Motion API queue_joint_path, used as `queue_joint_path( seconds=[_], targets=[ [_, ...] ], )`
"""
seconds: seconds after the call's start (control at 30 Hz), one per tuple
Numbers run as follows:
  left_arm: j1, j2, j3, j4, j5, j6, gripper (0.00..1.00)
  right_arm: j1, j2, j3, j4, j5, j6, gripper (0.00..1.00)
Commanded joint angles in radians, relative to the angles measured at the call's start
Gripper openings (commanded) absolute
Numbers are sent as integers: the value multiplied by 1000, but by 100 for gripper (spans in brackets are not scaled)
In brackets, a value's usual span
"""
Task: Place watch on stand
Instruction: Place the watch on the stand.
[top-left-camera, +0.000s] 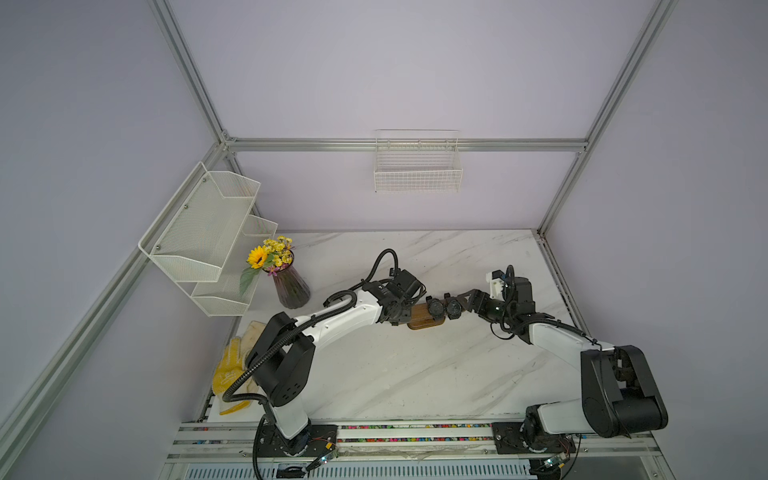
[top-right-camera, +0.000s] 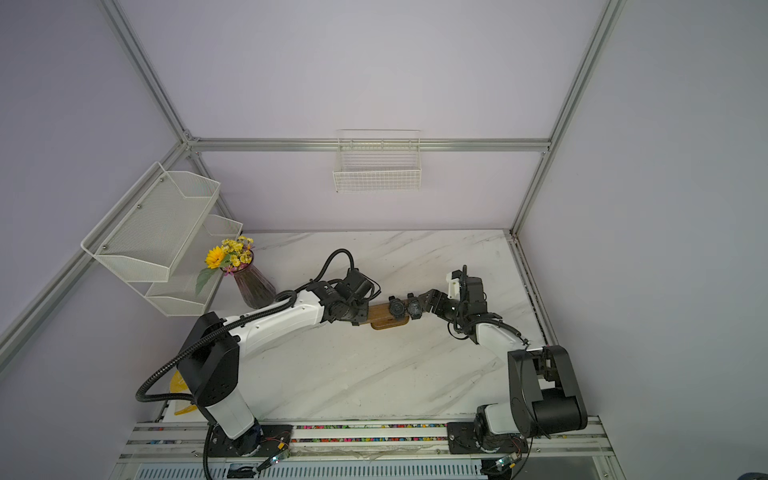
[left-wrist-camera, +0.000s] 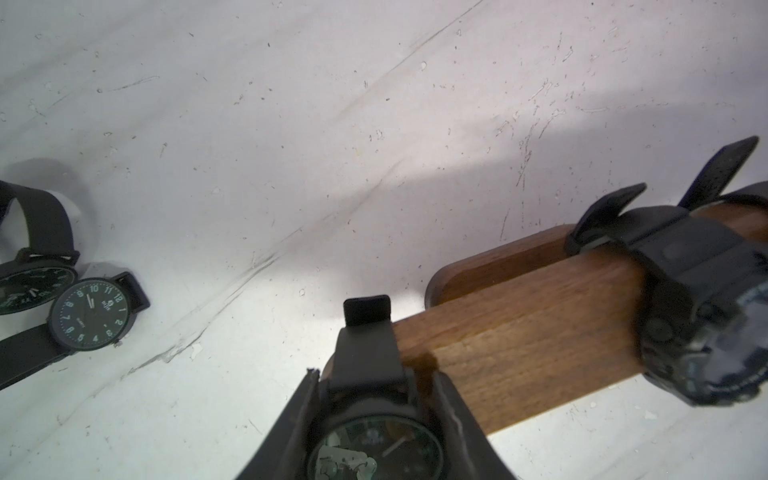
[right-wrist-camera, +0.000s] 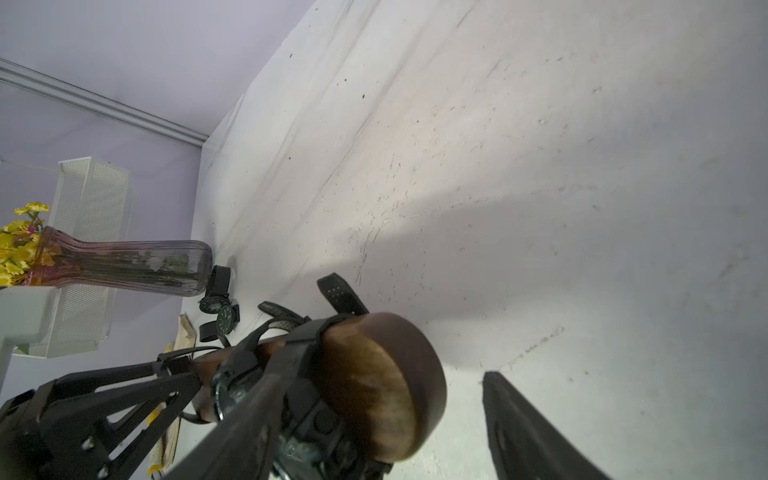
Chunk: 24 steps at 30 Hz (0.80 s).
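The stand is a brown wooden bar on an oval base at mid table, also in a top view. Two black watches ring its right part. My left gripper is at the bar's left end, shut on a dark-faced watch whose strap lies against the bar's end. My right gripper stands open at the right end. In the right wrist view the bar's rounded end lies between its fingers, with a gap beside it.
Two loose black watches lie on the marble table near a glass vase of yellow flowers. White mesh shelves hang at left, a wire basket on the back wall, and yellow cloth lies at the table's left edge.
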Motion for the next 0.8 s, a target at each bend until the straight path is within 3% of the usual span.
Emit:
queue_joint_path(
  seconds=[0.0,0.47,0.67,0.77],
  targets=[
    [-6,26,75,-14,-25,10,37,25,-25,-20,27,-33,16,75],
    [-4,42,90,-36,-34,17,38,145,-95,-61,14,59,71,61],
    [-4,30,83,-41,-43,27,38,104,-137,-48,-84,156,40,77],
    [-4,29,87,-41,-33,27,38,33,-138,-39,-97,128,13,78]
  ],
)
